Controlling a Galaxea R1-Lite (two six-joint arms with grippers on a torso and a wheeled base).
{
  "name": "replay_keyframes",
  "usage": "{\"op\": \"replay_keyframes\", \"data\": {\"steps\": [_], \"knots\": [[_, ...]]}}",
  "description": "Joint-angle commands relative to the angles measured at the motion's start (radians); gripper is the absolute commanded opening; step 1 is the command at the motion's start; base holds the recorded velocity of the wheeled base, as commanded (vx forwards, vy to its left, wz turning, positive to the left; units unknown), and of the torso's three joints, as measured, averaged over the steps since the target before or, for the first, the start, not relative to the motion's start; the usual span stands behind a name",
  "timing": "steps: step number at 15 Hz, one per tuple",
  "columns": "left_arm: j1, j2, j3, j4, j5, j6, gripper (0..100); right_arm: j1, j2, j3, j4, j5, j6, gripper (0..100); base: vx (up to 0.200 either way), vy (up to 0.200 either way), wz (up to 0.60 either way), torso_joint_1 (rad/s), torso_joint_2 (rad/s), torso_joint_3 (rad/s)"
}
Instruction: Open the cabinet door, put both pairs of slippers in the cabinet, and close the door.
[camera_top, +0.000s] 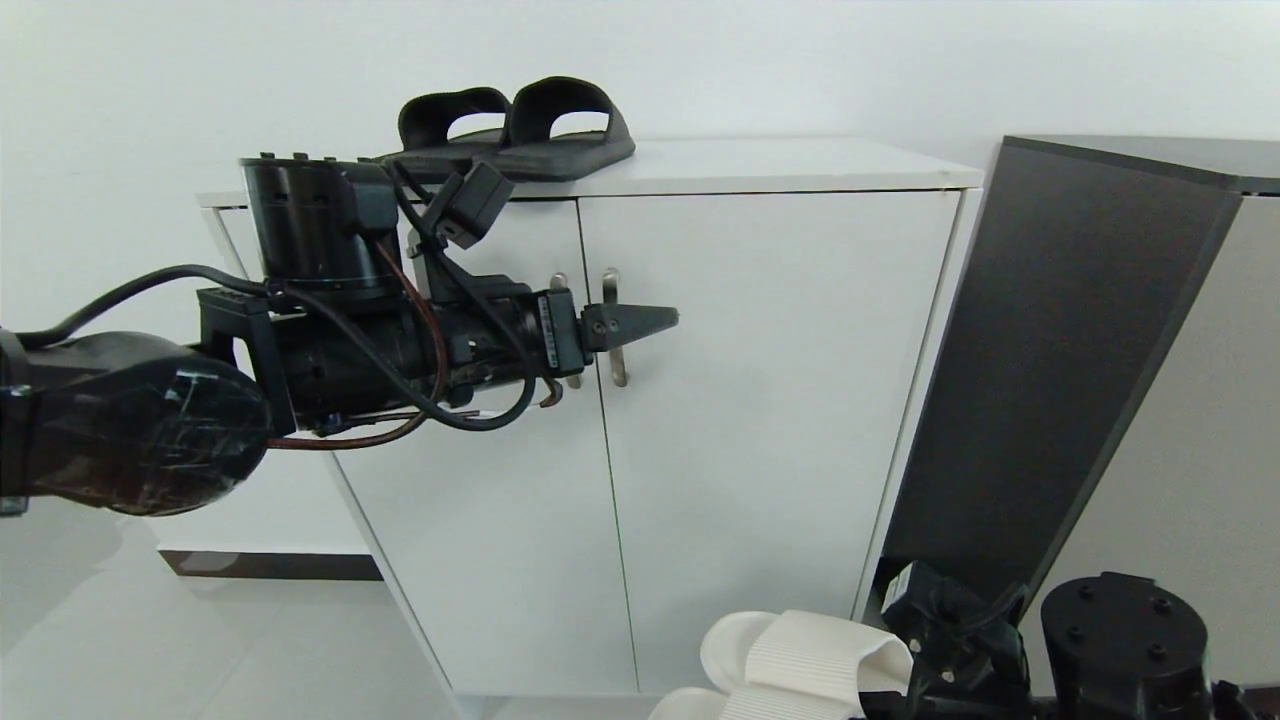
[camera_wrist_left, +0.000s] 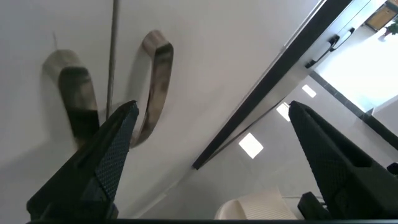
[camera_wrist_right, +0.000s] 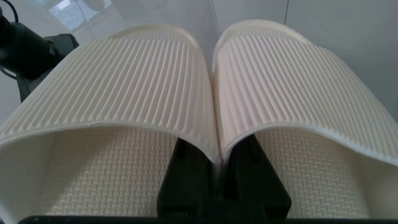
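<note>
Closed cabinet (camera_top: 780, 400). Left tool (camera_top: 655, 320) spread apart at right door's handle (camera_wrist_left: 155, 81): stiff, slick-looking metal, best pinched mid-bar. Right tool (camera_wrist_right: 219, 180) clamped on white slippers (camera_wrist_right: 124, 81), 2 inner strap edges pinched together, low beside cabinet: probably light, squashy foam. Black slippers (camera_top: 520, 130) on cabinet top.

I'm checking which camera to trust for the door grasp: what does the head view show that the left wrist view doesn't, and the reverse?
Head view only: black slippers on the cabinet top. Left wrist view only: the left end effector is open, fingers wide apart. Both: the door handles, the closed cabinet doors and the white slippers.
</note>
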Motion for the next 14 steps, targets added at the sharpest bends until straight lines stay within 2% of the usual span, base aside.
{"op": "replay_keyframes", "data": {"steps": [1,3,4,10,12,14], "knots": [[-0.001,0.025,-0.007,-0.006,0.004,0.0,100,0.0,0.0,0.0,0.0,0.0,0.0,0,0.0,0.0,0.0,0.0,0.0,0.0],[-0.003,0.025,-0.009,-0.007,0.004,0.0,100,0.0,0.0,0.0,0.0,0.0,0.0,0,0.0,0.0,0.0,0.0,0.0,0.0],[-0.004,0.024,-0.009,-0.007,0.004,0.0,0,0.0,0.002,0.0,0.0,0.0,0.0,0,0.0,0.0,0.0,0.0,0.0,0.0],[-0.021,-0.033,0.029,-0.007,0.005,0.0,0,0.0,0.0,0.003,-0.002,0.003,0.001,0,0.0,0.0,0.0,0.0,0.0,0.0],[-0.052,-0.107,0.103,-0.009,0.005,0.003,0,0.0,-0.004,0.034,-0.05,0.023,0.001,0,0.0,0.0,0.0,0.0,0.0,0.0],[-0.09,-0.214,0.197,-0.009,0.019,0.002,0,0.0,-0.001,0.103,-0.172,0.121,0.0,0,0.0,0.0,0.0,0.0,0.0,0.0]]}}
